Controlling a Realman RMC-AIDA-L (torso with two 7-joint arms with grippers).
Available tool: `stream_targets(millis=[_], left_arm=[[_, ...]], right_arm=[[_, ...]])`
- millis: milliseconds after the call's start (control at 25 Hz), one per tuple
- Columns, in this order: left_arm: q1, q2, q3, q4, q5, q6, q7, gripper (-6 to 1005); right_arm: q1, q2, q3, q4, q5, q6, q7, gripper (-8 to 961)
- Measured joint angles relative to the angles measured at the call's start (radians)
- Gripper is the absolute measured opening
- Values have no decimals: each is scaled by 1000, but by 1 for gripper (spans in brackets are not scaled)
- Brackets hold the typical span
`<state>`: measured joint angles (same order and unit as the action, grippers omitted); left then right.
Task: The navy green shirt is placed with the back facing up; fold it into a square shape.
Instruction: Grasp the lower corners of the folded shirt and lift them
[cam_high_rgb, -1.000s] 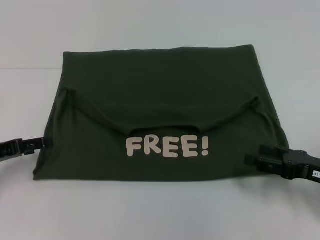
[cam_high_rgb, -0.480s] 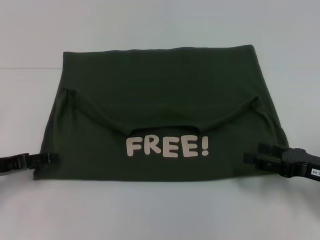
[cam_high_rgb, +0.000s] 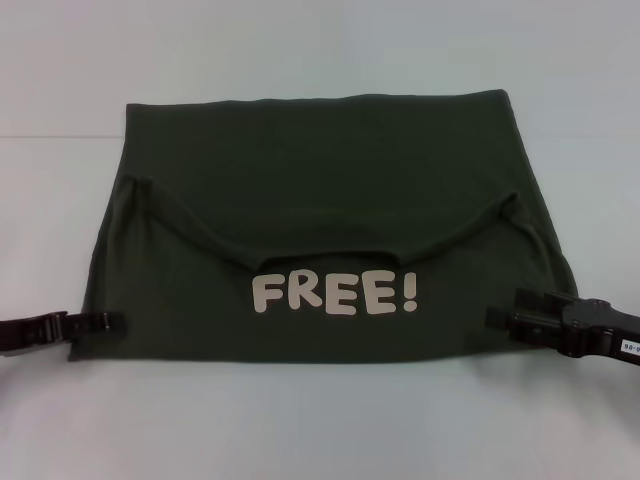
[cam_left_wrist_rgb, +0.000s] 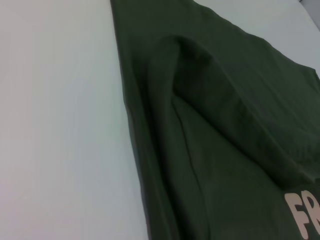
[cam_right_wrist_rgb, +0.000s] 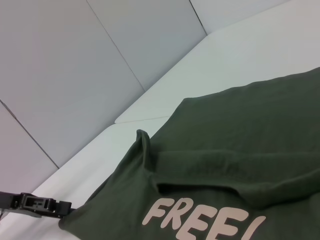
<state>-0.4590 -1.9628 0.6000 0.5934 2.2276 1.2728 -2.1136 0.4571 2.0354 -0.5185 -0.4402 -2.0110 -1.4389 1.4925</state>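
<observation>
Across the middle of the pale grey bench (cam_high_rgb: 320, 430) lies the navy green shirt (cam_high_rgb: 330, 180), a large dark olive cloth T-shirt already doubled over, so that its collar edge sags in a curve above the pale block letters "FREE!" (cam_high_rgb: 334, 294) printed near the front hem. Its long axis runs side to side, from one arm to the other.

Both black hands sit low at the near corners, one at each end of that axis. The left hand (cam_high_rgb: 100, 322) has its tip on the cloth just inside the shirt's left edge; the right hand (cam_high_rgb: 503, 318) hovers above the cloth at the right edge, a little nearer the lettering. The left is closer to its work than the right, but the next fold, by my judgement, would be a shared one: each hand taking its near corner and carrying the front hem away toward the far edge, or the sides inward.

The right hand is wide open, and neither hand is pinching cloth. Whether the left hand is wide or narrow, I cannot tell; the fingertips are dark and small in the head view, and the wrist views do not show each arm's own fingers.

Around the shirt the bench is smooth and plain. Behind it stand pale grey wall panels (cam_right_wrist_rgb: 75, 65).
</observation>
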Motion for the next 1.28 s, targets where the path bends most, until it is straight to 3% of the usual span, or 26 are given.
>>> stream_targets(millis=[720,840,1080,1240,1280], left_arm=[[-12,-5,61,18,40,-15,-53,791],[-12,-4,66,20,44,-16,-53,567],[-24,-1,69,20,52,-14,-54,280],[-29,-1,69,19,55,-11,-55,90],[-29,-1,69,19,55,-10,-55,85]], right_arm=[[1,3,0,0,0,-8,0,909],[2,4,0,-4,0,-8,0,908],[2,3,1,-8,3,-9,12,906],[3,-12,3,-30,5,-25,81,905],[3,-17,2,-52,3,-31,116,904]])
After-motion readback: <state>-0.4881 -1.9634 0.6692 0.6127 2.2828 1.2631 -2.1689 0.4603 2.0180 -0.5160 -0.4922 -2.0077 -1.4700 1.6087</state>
